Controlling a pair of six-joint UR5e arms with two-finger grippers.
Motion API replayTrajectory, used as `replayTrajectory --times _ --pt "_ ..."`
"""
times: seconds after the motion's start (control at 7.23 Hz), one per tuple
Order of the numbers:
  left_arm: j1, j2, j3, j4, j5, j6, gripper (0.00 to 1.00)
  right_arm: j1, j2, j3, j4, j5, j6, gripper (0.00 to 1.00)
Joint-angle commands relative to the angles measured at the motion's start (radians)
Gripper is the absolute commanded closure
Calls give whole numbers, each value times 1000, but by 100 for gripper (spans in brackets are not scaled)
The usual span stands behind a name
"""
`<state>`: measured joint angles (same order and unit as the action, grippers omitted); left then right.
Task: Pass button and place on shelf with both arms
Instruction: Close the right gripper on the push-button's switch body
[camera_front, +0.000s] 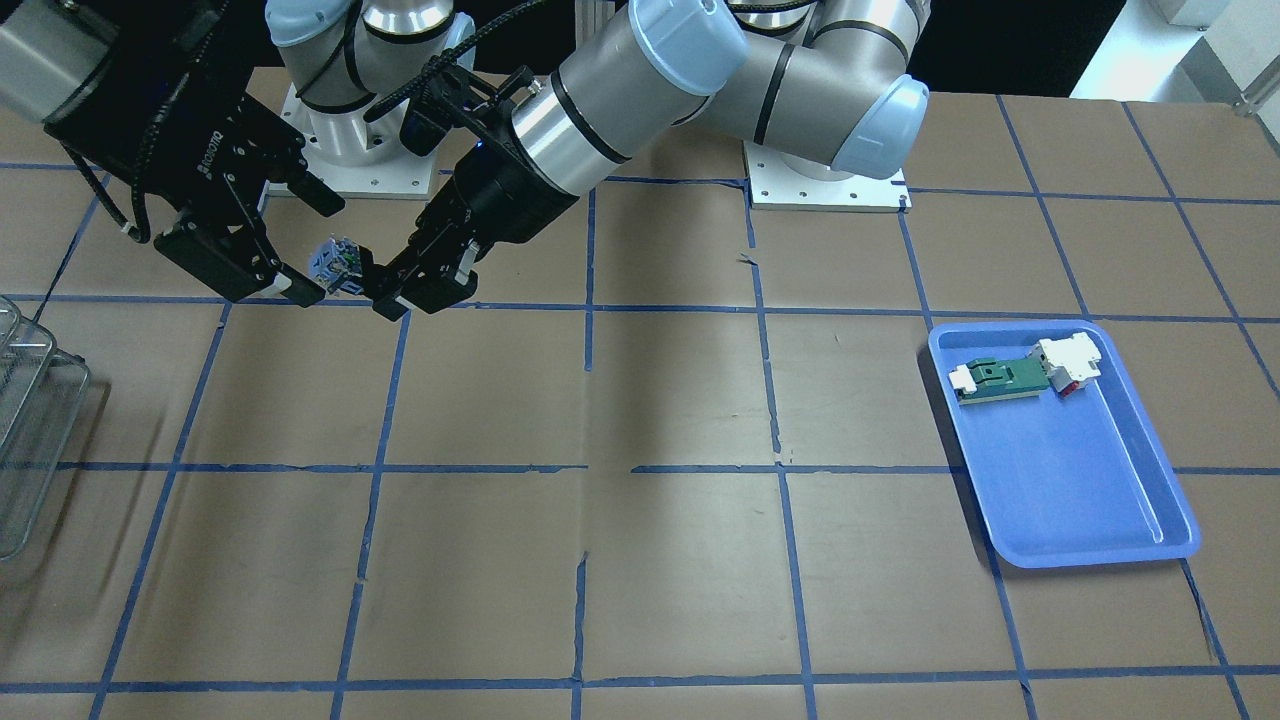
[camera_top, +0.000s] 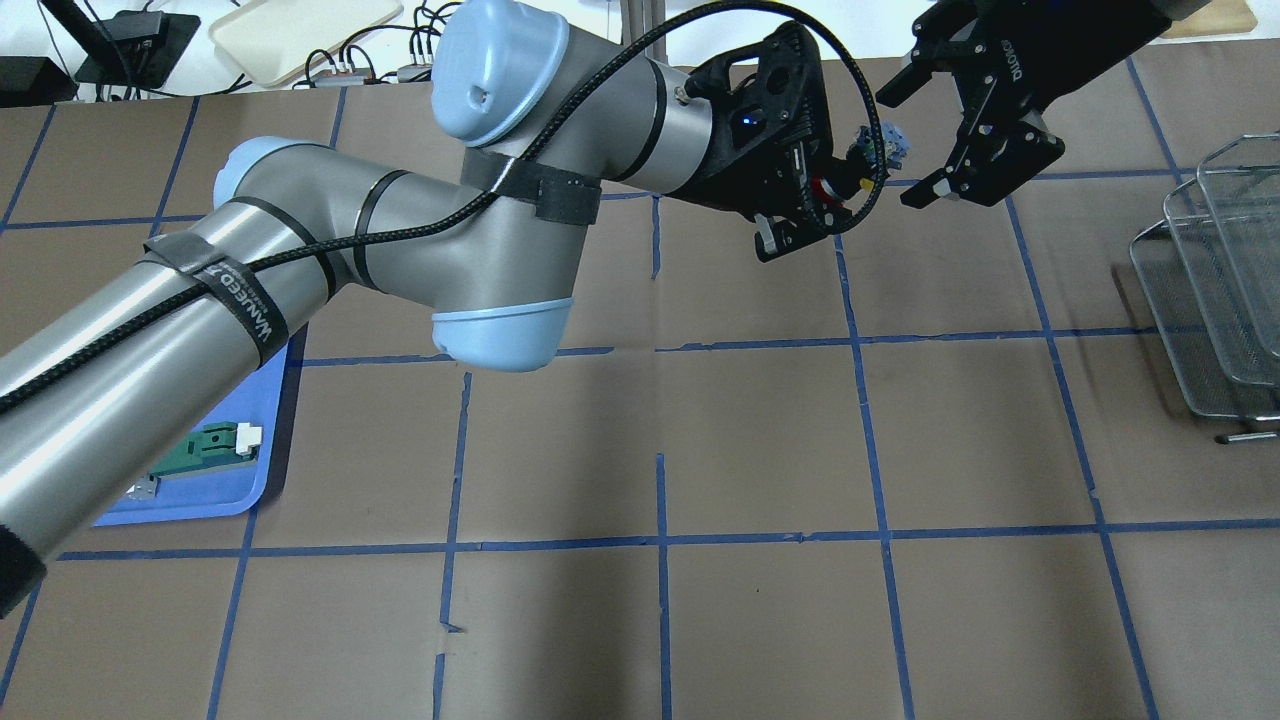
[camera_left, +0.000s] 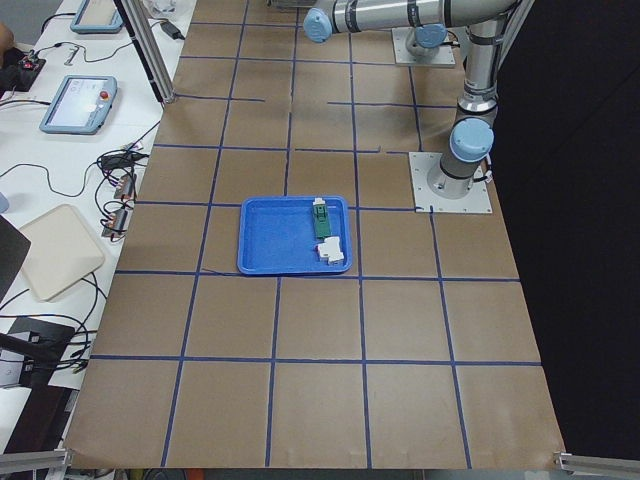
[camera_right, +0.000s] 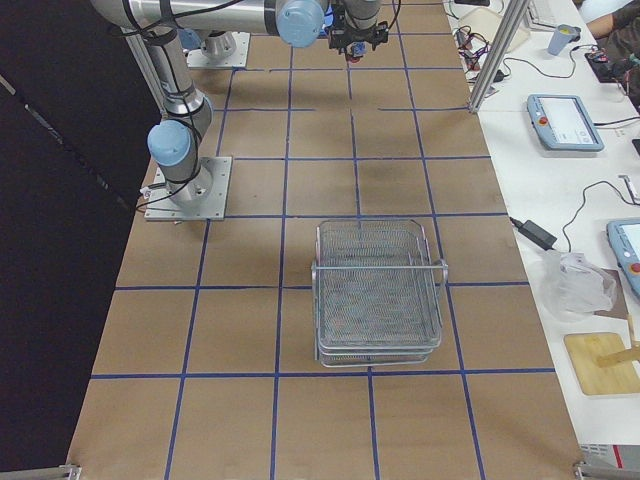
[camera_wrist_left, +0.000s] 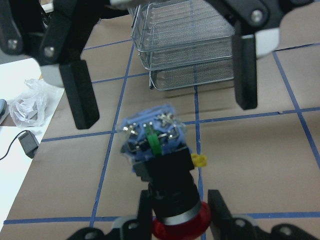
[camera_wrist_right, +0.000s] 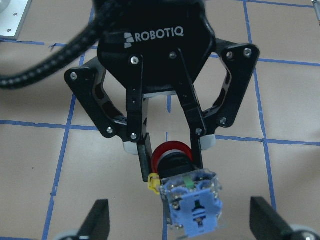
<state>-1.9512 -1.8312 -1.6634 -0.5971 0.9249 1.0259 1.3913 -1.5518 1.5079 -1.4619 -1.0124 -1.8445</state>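
Note:
My left gripper (camera_top: 842, 188) is shut on the button (camera_top: 884, 150) and holds it in the air over the table's right half. It grips the black collar just behind the red cap (camera_wrist_right: 170, 156). The bluish-grey contact block (camera_wrist_left: 152, 134) points at my right gripper (camera_top: 908, 140). That gripper is open, with its fingers (camera_wrist_left: 244, 70) spread on either side of the block and apart from it. In the front-facing view the button (camera_front: 335, 262) hangs between the right gripper (camera_front: 312, 243) and the left gripper (camera_front: 374, 284). The wire-mesh shelf (camera_top: 1210, 280) stands at the table's right edge.
A blue tray (camera_front: 1075, 505) lies on the robot's left side. It holds a green-and-white flat part (camera_front: 1000, 378) and a white-and-red block (camera_front: 1070, 365). The brown table has a blue tape grid. The shelf (camera_right: 378, 295) has stacked mesh levels.

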Motion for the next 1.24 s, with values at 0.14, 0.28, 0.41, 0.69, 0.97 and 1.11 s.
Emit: replayTrajectory --times 0.14,0.28,0.41,0.69,0.97,1.11 --pt "0 6 -4 -1 0 -1 100 0 1 6 2 3 5 0" --pt "0 6 -6 -1 0 -3 100 0 -2 5 0 11 7 24" --pt "0 6 -6 -1 2 -3 100 0 -1 6 -6 11 5 60" --pt "0 9 -6 -1 2 -3 100 0 3 5 -12 11 5 100" --pt "-2 12 -6 -4 3 -4 100 0 3 5 -15 12 5 100" --pt "-2 21 -7 -7 17 -10 6 0 1 5 -15 12 7 100"
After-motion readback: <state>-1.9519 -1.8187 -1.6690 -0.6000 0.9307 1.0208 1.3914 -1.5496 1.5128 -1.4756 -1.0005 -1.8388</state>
